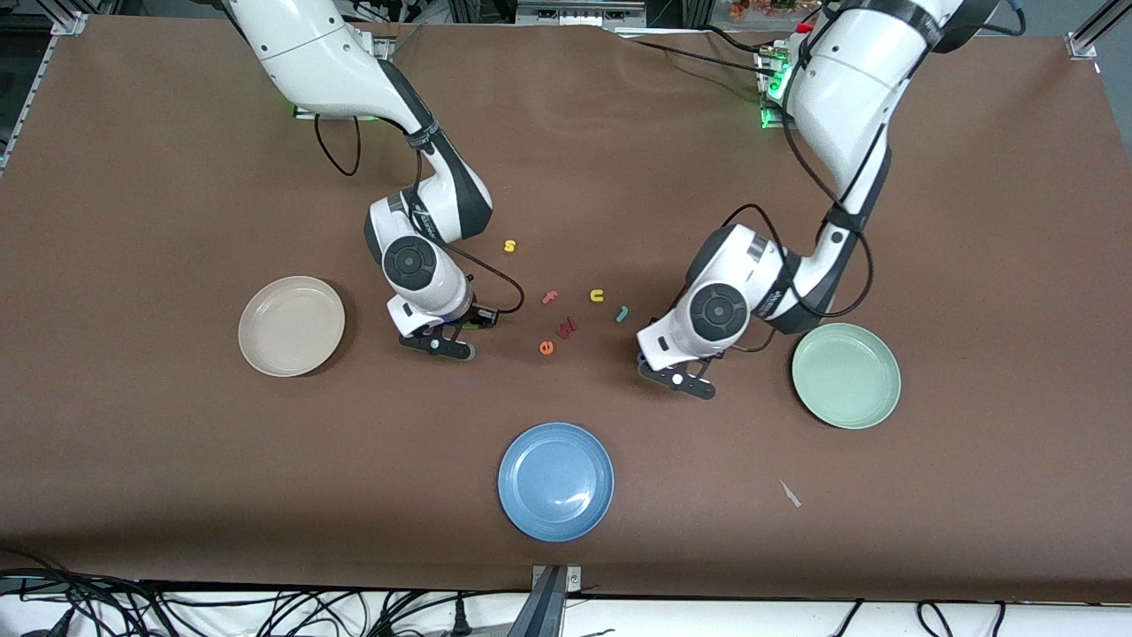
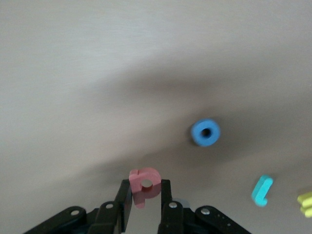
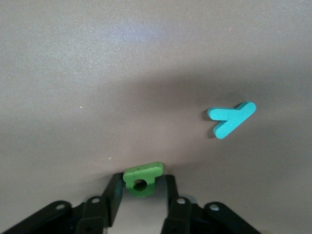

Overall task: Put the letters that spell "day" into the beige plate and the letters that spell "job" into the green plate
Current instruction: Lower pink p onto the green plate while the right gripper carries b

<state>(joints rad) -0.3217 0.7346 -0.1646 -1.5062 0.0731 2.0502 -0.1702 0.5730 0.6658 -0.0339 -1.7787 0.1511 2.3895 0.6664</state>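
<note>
Both claws sit low over the surface with a letter between their fingers. The left claw is closed on the pinkish-red letter, pinched across its bowl; the blue ring "o" and the teal "j" lie on the surface near it, apart from each other. The right claw has the green letter between its fingers, though whether they fully clamp it is hard to say from here; the teal "y" lies near it, not touching. These letters look light, stiff and small, likely to slip or twist unless held across their flat faces. The beige plate and green plate hold no letters.
</note>
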